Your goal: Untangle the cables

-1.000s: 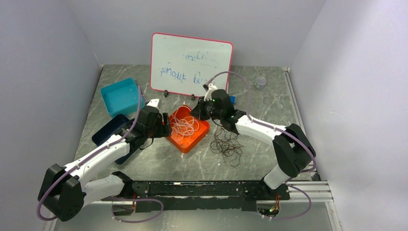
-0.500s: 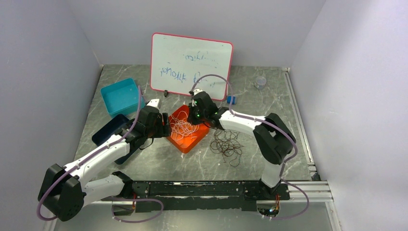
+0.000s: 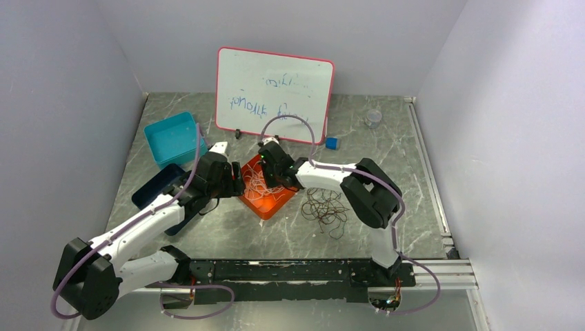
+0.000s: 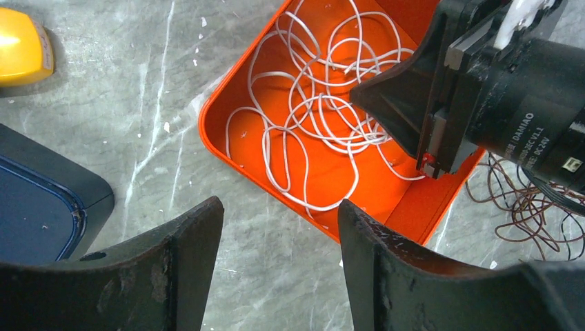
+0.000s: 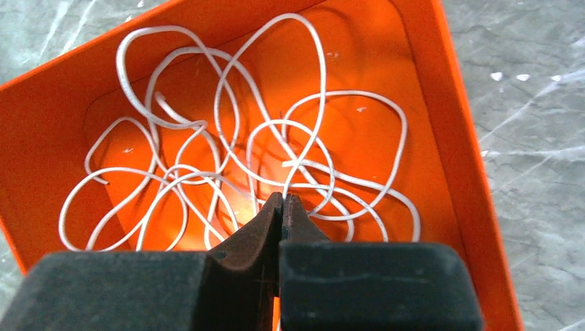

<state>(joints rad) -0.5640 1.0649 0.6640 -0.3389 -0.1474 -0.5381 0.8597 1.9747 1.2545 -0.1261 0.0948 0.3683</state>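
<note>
The white cable (image 3: 262, 183) (image 4: 310, 117) (image 5: 227, 117) lies in loose loops inside the orange tray (image 3: 265, 210) (image 4: 227, 152) (image 5: 448, 103). My right gripper (image 3: 268, 171) (image 5: 283, 196) hangs over the tray's middle, shut, with one white strand running straight into its tips. The left wrist view shows it as a black wedge (image 4: 359, 96). The dark brown cables (image 3: 325, 207) (image 4: 524, 207) sit in a tangle on the table right of the tray. My left gripper (image 3: 238, 186) (image 4: 279, 207) is open and holds nothing, low over the table by the tray's left corner.
A teal box (image 3: 172, 138) and a dark blue tray (image 3: 155, 189) (image 4: 34, 214) stand left of the left arm. A whiteboard (image 3: 272, 96) leans at the back. A yellow object (image 4: 21, 45), a small blue block (image 3: 332, 143) and a clear cup (image 3: 373, 117) lie on the table.
My right gripper has come down over the orange tray, staying shut. The left arm has barely moved.
</note>
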